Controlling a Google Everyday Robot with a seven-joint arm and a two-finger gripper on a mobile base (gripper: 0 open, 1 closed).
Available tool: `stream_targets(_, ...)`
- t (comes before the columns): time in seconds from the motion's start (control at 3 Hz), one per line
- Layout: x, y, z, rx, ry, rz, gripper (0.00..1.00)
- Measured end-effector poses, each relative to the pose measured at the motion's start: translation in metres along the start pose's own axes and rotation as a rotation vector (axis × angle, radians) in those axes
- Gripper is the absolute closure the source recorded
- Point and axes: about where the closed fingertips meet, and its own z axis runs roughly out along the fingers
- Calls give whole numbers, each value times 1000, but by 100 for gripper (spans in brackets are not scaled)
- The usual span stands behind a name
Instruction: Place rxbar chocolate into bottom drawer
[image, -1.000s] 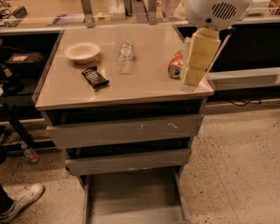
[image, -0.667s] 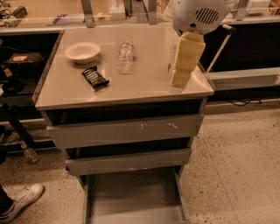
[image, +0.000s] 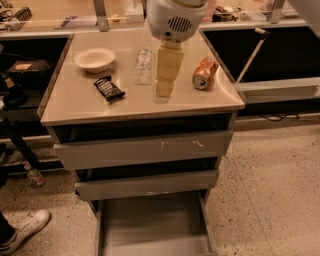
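One gripper (image: 164, 91) above countertop (image: 75, 106), bottom drawer (image: 150, 225) cropped

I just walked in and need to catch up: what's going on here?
A one-armed robot is working at a grey drawer cabinet. Its tool hangs low over the cabinet top, between the clear bottle and the orange can. The rxbar chocolate lies apart from it, near the white bowl, not yet picked up. The bottom drawer stands pulled open, without the bar.

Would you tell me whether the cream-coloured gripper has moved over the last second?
Yes. The cream-coloured gripper has shifted off the crushed orange can and now hangs beside the clear plastic bottle.
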Motion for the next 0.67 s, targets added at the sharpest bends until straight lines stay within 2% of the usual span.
stream_targets(0.33,-22,-12,22,-25,-4,-47,0)
stream_targets(0.67,-23,-12,23,-25,-4,-47,0)
